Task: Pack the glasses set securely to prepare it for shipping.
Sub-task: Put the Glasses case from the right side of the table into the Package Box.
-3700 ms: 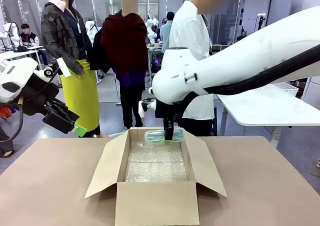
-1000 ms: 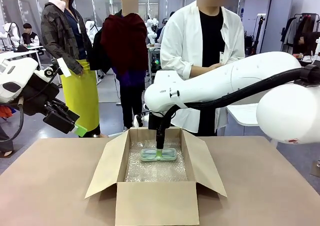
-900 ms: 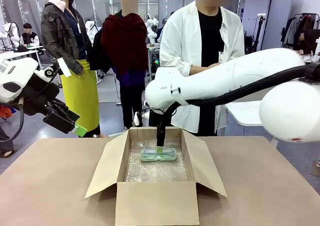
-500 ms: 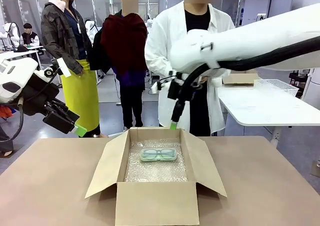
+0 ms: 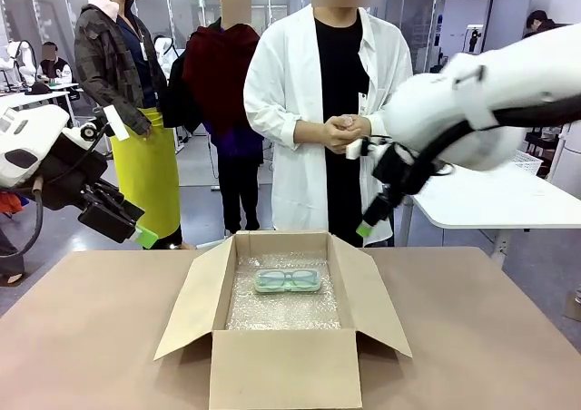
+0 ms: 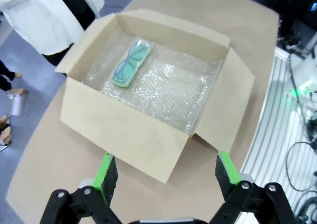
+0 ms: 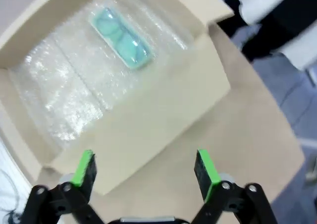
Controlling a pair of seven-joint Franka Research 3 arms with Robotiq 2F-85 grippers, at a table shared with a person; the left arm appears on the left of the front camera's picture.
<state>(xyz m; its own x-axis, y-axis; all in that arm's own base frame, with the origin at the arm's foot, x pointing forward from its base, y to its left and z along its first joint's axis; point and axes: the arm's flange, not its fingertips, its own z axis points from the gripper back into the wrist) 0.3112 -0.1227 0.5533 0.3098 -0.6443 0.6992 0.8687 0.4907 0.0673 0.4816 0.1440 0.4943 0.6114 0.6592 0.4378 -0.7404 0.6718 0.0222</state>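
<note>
While left fingers (image 6: 106,170) and right fingers (image 7: 205,172) gape empty, mint green case (image 5: 287,280) flat on bubble wrap (image 5: 281,312), inside cardboard box (image 5: 281,369)

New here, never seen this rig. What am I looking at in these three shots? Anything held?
Two white robot arms work at a brown table. The front shot looks from between them at a person in a white coat across it. The other two come from wrist cameras, looking down along the left gripper and right gripper; both are open, holding nothing. On the table stands an open cardboard box lined with bubble wrap, with a mint green glasses case inside near the far wall.
</note>
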